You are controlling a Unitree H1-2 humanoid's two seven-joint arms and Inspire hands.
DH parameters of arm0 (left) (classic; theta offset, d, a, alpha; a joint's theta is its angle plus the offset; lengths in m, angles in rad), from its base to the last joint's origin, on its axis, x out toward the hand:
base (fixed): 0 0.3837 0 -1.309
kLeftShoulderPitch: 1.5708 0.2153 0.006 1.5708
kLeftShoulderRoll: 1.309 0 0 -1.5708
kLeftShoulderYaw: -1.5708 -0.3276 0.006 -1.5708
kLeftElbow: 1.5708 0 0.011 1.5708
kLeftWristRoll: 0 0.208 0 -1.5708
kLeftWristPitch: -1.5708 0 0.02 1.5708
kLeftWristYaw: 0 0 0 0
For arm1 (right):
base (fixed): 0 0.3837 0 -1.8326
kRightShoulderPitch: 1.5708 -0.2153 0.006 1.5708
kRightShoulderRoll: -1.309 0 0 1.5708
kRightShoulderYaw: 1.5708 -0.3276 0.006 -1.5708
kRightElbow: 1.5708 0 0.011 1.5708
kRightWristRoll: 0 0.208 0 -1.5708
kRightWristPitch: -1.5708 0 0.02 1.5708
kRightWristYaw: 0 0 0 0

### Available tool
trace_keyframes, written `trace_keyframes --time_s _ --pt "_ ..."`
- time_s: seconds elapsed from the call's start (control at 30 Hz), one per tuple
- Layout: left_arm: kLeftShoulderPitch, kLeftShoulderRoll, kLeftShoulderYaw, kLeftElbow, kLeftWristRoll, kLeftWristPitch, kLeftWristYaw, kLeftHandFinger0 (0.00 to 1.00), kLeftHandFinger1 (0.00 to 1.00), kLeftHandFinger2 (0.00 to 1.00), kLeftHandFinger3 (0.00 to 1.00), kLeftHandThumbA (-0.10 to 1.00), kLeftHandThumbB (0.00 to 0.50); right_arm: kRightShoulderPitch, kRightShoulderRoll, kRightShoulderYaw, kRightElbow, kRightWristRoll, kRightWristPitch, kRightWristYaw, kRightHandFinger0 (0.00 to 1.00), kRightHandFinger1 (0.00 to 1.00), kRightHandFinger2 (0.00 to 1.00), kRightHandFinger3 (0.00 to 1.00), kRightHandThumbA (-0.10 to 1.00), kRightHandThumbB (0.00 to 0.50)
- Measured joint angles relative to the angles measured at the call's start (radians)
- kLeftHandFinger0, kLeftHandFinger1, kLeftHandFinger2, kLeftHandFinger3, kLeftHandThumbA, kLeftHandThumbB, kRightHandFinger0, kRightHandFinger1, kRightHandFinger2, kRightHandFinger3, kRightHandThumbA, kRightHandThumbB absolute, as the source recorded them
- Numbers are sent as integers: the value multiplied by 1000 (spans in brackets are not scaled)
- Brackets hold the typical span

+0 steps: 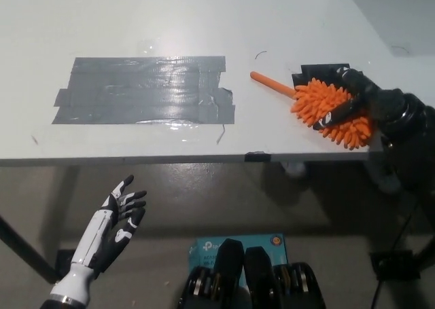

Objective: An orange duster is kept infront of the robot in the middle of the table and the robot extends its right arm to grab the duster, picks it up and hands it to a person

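- An orange duster (pixel 333 112) lies near the right front corner of a white table (pixel 204 24), its bristly head close to the table's front edge and its thin orange handle (pixel 270 83) pointing up and to the left across the tabletop.
- The robot's black right hand (pixel 360 95) reaches in from the right and rests on the duster's head, its fingers (pixel 338 114) curled over the bristles and closed around them; the duster appears to be resting on the table.
- The black right arm (pixel 408 129) runs back from the hand past the table's right front corner, toward the lower right.
- A small black patch (pixel 314 71) sits on the tabletop just behind the duster's head, partly hidden by the hand.
- To the left, well apart from the duster, a broad patch of grey tape (pixel 143 89), made of overlapping strips, is stuck flat on the middle of the table; its surface catches a glare of light.
- The white left hand (pixel 115 217) hangs below the table's front edge at the lower left, holding nothing, palm turned inward and fingers spread apart.
- A teal box (pixel 234 242) lies on the floor under the table, near the bottom middle.
- A short dark mark (pixel 261 53) shows on the tabletop beyond the handle's tip.
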Motion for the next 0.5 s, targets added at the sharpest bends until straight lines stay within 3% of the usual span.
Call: trace_keyframes --time_s 0.03,0.07,0.1,0.13,0.17,0.2,0.23,0.27,0.33,0.37,0.4,0.43,0.47,0.5 --pt "-1 0 0 0 0 0 0 782 792 813 1000 826 83 -30 -1 17 49 -2 -7 14 738 712 776 865 765 234" --pt "-1 0 0 0 0 0 0 781 791 813 1000 825 81 -30 -1 17 49 -2 -7 14 605 637 770 807 710 250" --pt "-2 0 0 0 0 0 -3 780 791 813 1000 824 81 -73 -1 40 118 -4 -12 39 271 345 505 612 575 250" --pt "-2 0 0 0 0 0 -6 779 791 812 1000 823 79 -88 -2 47 145 -5 -17 46 55 145 272 471 393 246" --pt "-2 0 0 0 0 0 -8 774 787 810 1000 819 70 -103 -4 56 176 -5 -23 53 11 120 313 484 74 258" --pt "-2 0 0 0 0 0 -9 774 787 810 1000 819 70 -117 -7 65 201 -6 -31 58 11 120 313 484 74 258" --pt "-3 1 0 0 0 0 -10 773 786 809 1000 817 68 -132 -10 78 230 -8 -44 65 2 149 385 459 -36 277" --pt "-3 2 0 0 0 0 -10 764 778 803 1000 819 73 -148 -13 92 257 -9 -55 72 51 315 577 586 -97 217" --pt "-5 2 0 0 0 0 -10 759 771 800 1000 827 79 -166 -19 118 289 -14 -80 80 0 264 536 684 -100 204" --pt "-6 2 0 0 0 0 -10 757 768 799 1000 829 79 -169 -20 129 294 -17 -87 83 0 269 518 790 -100 193" --pt "-7 3 0 0 0 0 -10 757 768 799 1000 829 79 -172 -22 150 298 -24 -102 87 0 269 518 790 -100 193" --pt "-8 3 0 0 0 0 -10 747 761 797 1000 833 83 -172 -23 162 299 -28 -110 88 12 318 502 919 -100 196" --pt "-10 3 0 0 0 0 -10 745 760 796 1000 833 84 -172 -24 169 299 -32 -116 88 2 309 461 931 -100 195" --pt "-13 3 -1 0 0 0 -11 735 754 794 1000 836 87 -172 -24 181 299 -39 -123 88 48 354 481 834 -100 197"
